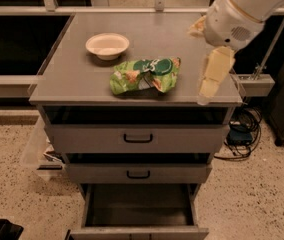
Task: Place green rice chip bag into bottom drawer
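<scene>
The green rice chip bag [144, 75] lies crinkled on the grey cabinet top [77, 81], just right of centre near the front edge. The bottom drawer [139, 231] is pulled open at the foot of the cabinet, and its dark inside holds nothing that shows. My gripper [213, 76] hangs from the white arm [234, 14] over the right front part of the cabinet top. It is to the right of the bag, apart from it, and holds nothing.
A white bowl [107, 45] stands behind and left of the bag. Two shallower grey drawers with black handles [138, 138] [138, 174] are closed above the open one. Cables [242, 129] lie on the floor at the right, and a clear bin [34, 151] stands at the left.
</scene>
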### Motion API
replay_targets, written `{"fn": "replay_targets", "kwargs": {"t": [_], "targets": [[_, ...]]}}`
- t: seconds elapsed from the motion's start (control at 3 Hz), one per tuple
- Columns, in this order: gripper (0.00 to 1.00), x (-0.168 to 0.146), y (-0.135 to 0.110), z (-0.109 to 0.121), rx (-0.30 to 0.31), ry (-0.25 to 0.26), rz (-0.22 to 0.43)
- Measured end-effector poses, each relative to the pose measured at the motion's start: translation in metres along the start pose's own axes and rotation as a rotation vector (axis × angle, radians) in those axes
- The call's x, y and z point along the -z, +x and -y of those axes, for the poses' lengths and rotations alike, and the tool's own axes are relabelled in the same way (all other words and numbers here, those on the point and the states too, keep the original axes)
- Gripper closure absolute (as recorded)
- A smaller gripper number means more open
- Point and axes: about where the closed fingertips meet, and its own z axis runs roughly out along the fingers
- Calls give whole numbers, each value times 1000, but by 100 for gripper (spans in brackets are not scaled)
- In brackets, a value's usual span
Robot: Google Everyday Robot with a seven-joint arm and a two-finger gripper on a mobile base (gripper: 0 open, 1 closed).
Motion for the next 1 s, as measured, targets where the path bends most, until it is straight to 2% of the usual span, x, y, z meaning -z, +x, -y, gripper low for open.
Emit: {"fn": "replay_targets", "kwargs": {"t": [0.33,0.67,1.0], "targets": [[0,-32,-38,19,31,-39,94],[0,-82,-89,32,26,-39,163],[0,-86,-90,32,24,-37,165]]}}
